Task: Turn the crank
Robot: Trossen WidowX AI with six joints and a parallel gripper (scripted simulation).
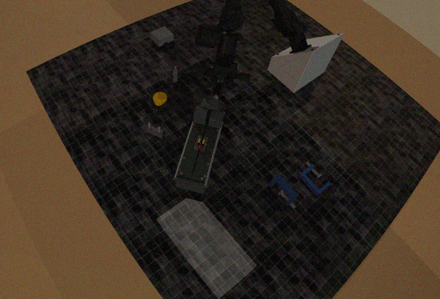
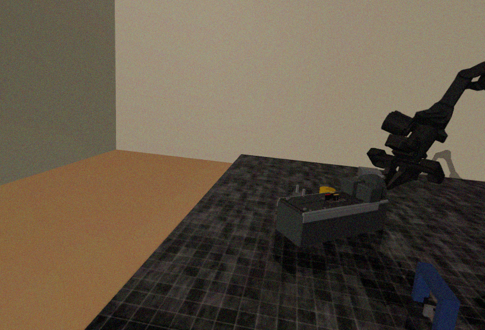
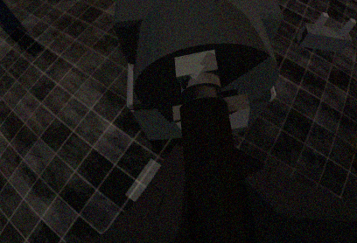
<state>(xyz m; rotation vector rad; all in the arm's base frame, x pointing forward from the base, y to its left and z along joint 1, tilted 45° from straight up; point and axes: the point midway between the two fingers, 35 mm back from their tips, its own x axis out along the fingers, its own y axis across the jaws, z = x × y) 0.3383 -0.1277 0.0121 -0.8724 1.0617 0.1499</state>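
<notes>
The grey-green machine lies lengthwise, its crank end toward the arm. On its dark top, the slide's red pointer sits slightly off the brass zero marks, toward the end away from the crank. My gripper is shut on the crank handle at the machine's rounded end. The pale crank plate shows behind the handle in the wrist view. The fingers hide part of the handle and crank.
A yellow disc, a two-pegged grey piece and a small grey upright piece stand beside the machine. A grey box is farther back. Blue brackets and a pale patch lie nearer the front.
</notes>
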